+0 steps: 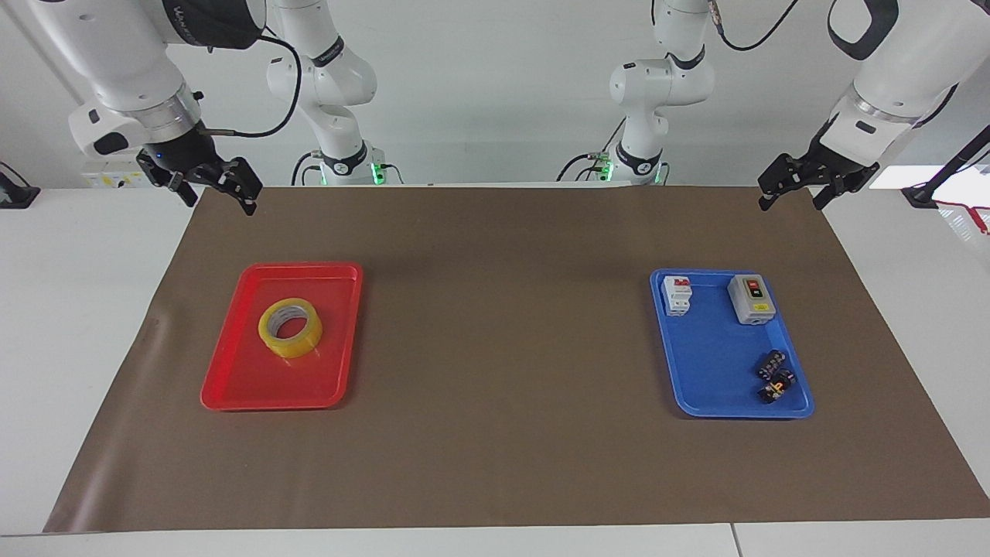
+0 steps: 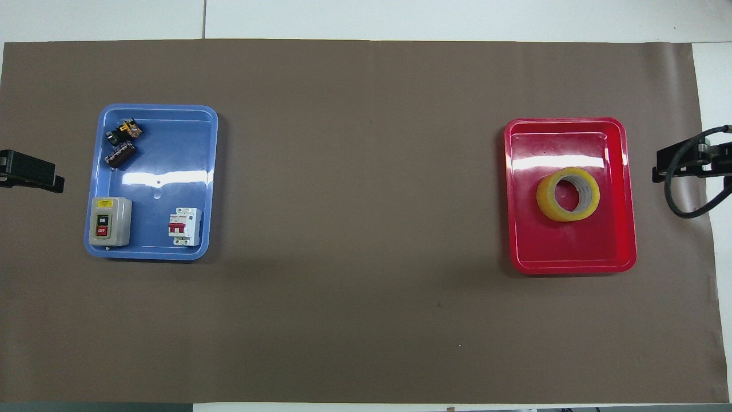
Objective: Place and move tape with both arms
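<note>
The tape (image 1: 291, 328) (image 2: 568, 194), a yellow roll with a white core, lies in the red tray (image 1: 232, 391) (image 2: 572, 266) toward the right arm's end of the table. My right gripper (image 1: 219, 203) (image 2: 666, 166) hangs open and empty over the brown mat's corner, apart from the tray. My left gripper (image 1: 791, 203) (image 2: 34, 171) waits open and empty over the mat's edge at the left arm's end.
A blue tray (image 1: 715, 408) (image 2: 160, 254) toward the left arm's end holds a grey switch box (image 1: 752, 299), a white breaker (image 1: 677, 295) and small dark parts (image 1: 774, 376). A brown mat (image 1: 503, 348) covers the table. Two smaller white arms stand at the robots' end.
</note>
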